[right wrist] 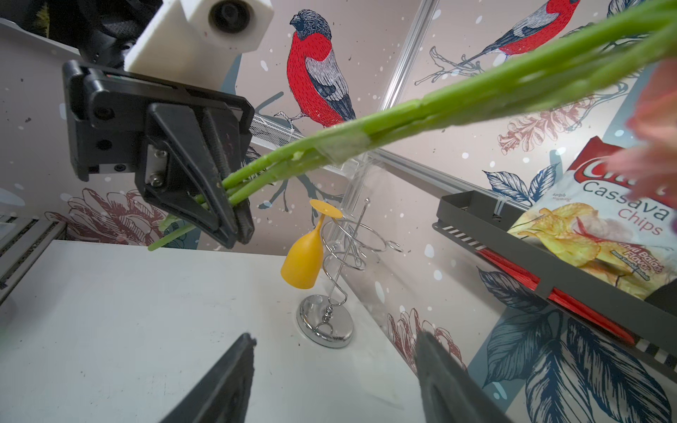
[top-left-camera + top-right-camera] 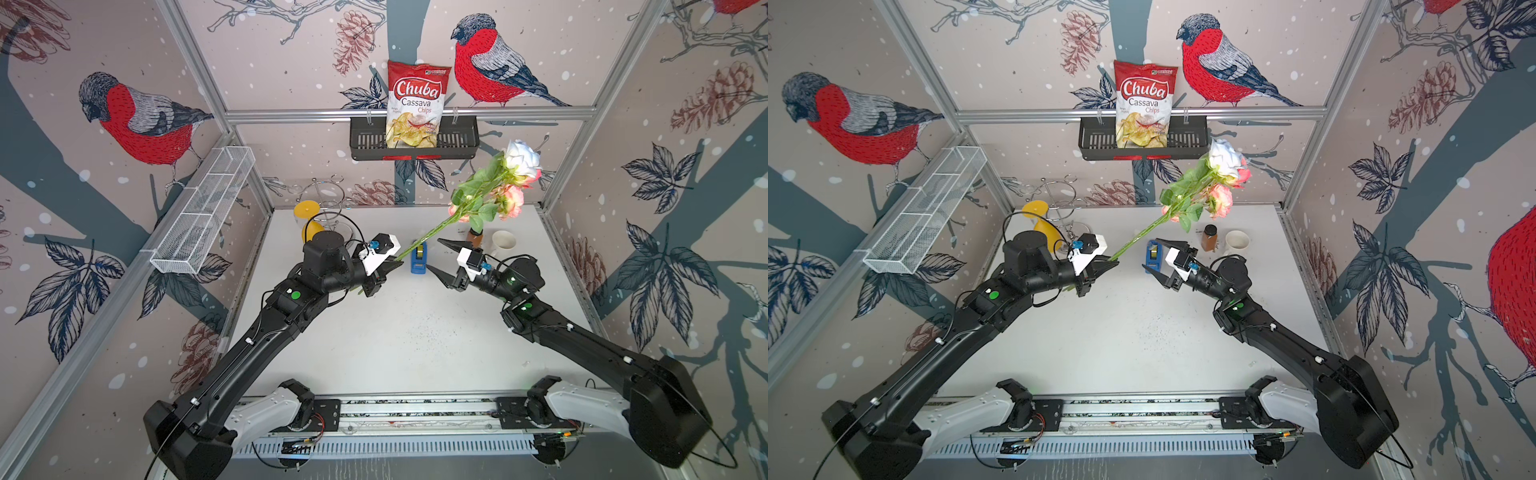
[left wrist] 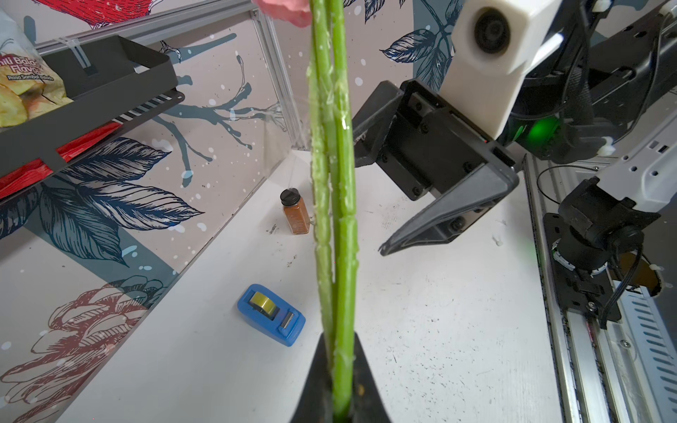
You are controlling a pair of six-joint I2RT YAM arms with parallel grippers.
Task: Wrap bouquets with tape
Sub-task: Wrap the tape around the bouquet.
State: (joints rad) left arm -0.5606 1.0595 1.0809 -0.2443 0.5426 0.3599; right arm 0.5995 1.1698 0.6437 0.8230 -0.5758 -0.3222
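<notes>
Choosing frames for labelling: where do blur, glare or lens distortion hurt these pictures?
Both top views: white rose nearly washed out. Left wrist: stems soft, with a glint. Right wrist: pink bloom blurred at the edge.

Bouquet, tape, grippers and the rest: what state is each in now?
Bouquet, held aloft by its stem ends, stems partly taped.
Left gripper, fingers shut on bouquet.
Right gripper, fingers open, empty.
Tape, in its dispenser on the table, untouched.
Jar, upright, capped.
Mug, upright.
Glass, hanging upside down on rack.
Chips, standing in basket.
</notes>
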